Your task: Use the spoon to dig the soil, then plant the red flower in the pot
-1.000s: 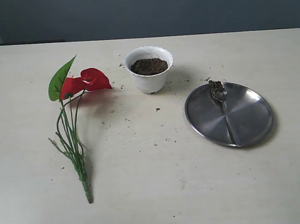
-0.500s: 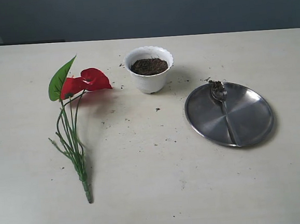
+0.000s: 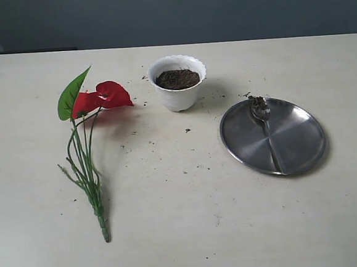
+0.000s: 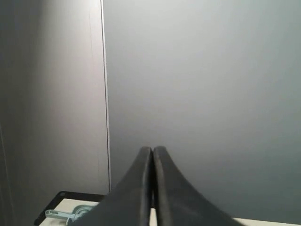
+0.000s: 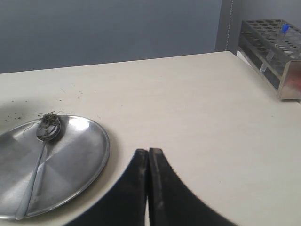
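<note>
The white scalloped pot (image 3: 178,84) stands at the table's back middle, filled with dark soil (image 3: 177,79). To its left the red flower (image 3: 103,97) lies flat, its green stems running toward the front. The silver spoon (image 3: 266,126) rests on a round steel plate (image 3: 297,143) at the right, with bits of soil in its bowl; it shows too in the right wrist view, the spoon (image 5: 40,155) on the plate (image 5: 80,160). Neither arm appears in the exterior view. My left gripper (image 4: 153,149) is shut, empty, facing a grey wall. My right gripper (image 5: 148,151) is shut, empty, beside the plate.
Soil crumbs are scattered on the table around the pot and plate. A metal test-tube rack (image 5: 275,47) stands at the table's far corner in the right wrist view. A light blue object (image 4: 66,214) lies on a table edge in the left wrist view.
</note>
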`<state>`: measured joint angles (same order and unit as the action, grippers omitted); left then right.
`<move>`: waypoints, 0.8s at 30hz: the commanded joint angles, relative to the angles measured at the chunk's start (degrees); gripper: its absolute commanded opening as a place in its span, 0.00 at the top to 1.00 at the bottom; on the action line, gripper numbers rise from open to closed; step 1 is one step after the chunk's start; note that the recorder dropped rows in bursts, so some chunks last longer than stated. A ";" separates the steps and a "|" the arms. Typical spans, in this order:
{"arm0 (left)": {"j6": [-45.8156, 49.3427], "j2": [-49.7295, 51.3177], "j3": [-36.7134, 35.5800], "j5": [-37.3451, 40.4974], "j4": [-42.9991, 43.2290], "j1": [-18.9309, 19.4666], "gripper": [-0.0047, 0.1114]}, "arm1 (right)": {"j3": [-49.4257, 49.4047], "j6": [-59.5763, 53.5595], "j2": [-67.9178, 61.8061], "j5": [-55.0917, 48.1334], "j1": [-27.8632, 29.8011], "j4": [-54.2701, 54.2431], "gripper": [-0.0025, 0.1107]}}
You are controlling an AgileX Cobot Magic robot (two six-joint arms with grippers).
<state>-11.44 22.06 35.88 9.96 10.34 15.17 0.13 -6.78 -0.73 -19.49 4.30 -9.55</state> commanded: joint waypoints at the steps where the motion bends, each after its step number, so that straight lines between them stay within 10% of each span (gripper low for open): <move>1: 0.36 2.89 3.42 2.94 -1.54 -0.42 0.96 | -0.13 -0.11 0.21 0.28 0.24 0.08 0.98; 16: 44.17 13.72 14.51 8.80 -41.65 -7.75 0.96 | -0.13 -0.11 0.21 0.28 0.24 0.08 0.98; 24: 48.43 18.45 16.82 13.04 -51.45 -8.48 0.96 | -0.13 -0.11 0.21 0.28 0.24 0.08 0.98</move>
<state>36.23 38.93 51.95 20.66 -38.55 7.08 0.13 -6.78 -0.73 -19.49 4.30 -9.55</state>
